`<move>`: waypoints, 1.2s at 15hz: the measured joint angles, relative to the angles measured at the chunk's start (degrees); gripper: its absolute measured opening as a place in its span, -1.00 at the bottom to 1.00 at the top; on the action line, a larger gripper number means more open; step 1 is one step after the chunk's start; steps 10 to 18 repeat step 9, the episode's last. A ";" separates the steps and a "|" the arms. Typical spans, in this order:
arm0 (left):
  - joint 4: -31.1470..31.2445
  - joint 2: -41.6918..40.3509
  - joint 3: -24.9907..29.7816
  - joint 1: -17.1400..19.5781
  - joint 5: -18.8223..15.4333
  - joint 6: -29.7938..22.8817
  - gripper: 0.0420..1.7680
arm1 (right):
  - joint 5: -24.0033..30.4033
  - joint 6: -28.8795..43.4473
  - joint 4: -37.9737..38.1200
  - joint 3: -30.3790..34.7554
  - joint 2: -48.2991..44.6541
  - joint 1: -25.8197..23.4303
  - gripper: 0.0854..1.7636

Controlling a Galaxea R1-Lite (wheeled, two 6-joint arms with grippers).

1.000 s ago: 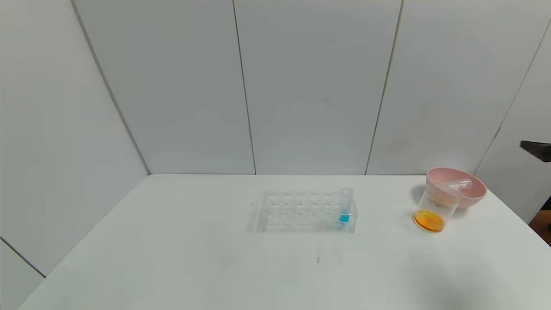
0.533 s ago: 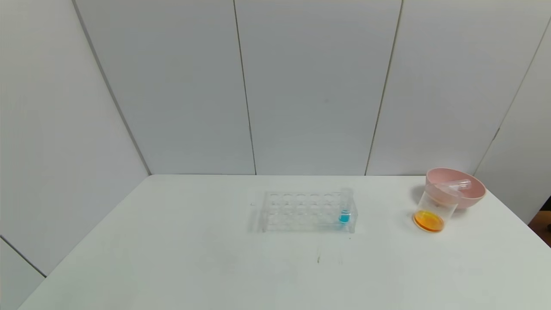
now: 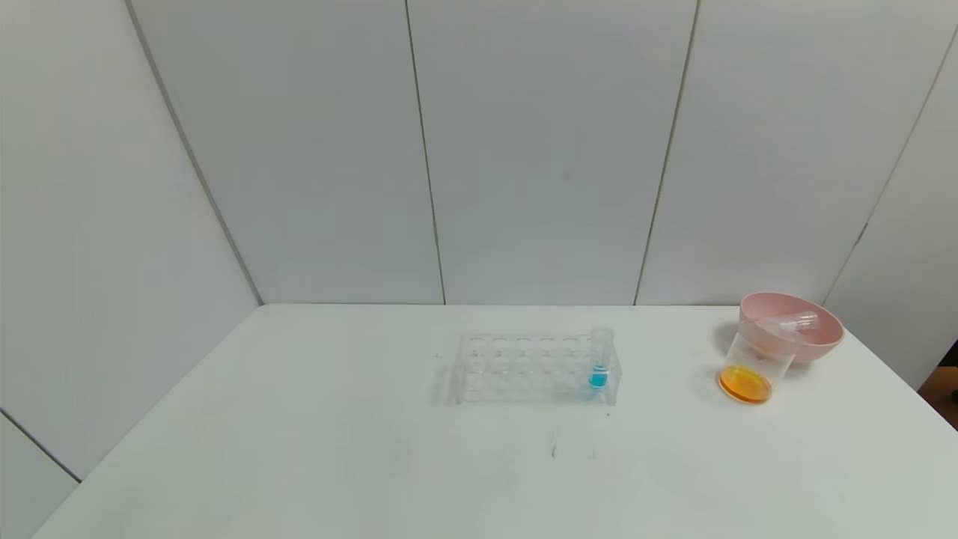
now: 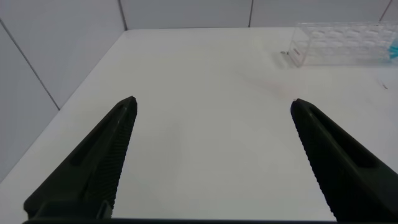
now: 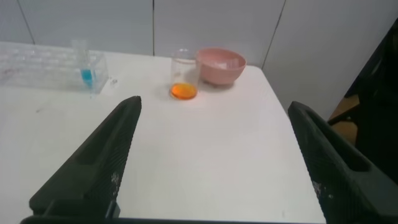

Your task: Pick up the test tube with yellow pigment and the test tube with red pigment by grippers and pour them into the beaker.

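The beaker [image 3: 757, 364] stands at the table's right, in front of the pink bowl, with a layer of orange liquid in its bottom. It also shows in the right wrist view [image 5: 185, 76]. No tube with yellow or red pigment is in view. An empty clear tube [image 3: 792, 322] lies across the pink bowl. My left gripper [image 4: 212, 102] is open and empty over the bare left part of the table. My right gripper [image 5: 214, 104] is open and empty, back from the beaker over the table's right front. Neither gripper shows in the head view.
A clear tube rack [image 3: 524, 368] stands mid-table with one blue-liquid tube [image 3: 599, 361] at its right end. The pink bowl [image 3: 823, 343] sits at the back right corner. The table's right edge lies just past the bowl. Grey wall panels stand behind.
A dark gripper tip at the head view's right edge one second ago has left that view. The rack, the beaker and the bowl have not moved.
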 joint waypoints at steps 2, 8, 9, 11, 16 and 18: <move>0.00 0.00 0.00 0.02 0.00 0.00 1.00 | -0.05 -0.04 -1.93 8.02 -2.08 0.17 0.92; 0.00 0.00 0.00 0.02 0.00 0.02 1.00 | 5.96 1.22 -13.78 20.33 -3.35 0.29 0.92; 0.00 0.00 0.00 0.02 0.00 0.02 1.00 | 5.96 1.22 -13.75 20.59 -3.35 0.29 0.92; 0.00 0.00 0.00 0.02 0.00 0.02 1.00 | 5.96 1.22 -13.75 20.59 -3.35 0.29 0.92; 0.00 0.00 0.00 0.02 0.00 0.02 1.00 | 5.96 1.22 -13.75 20.59 -3.35 0.29 0.92; 0.00 0.00 0.00 0.02 0.00 0.02 1.00 | 5.96 1.22 -13.75 20.59 -3.35 0.29 0.92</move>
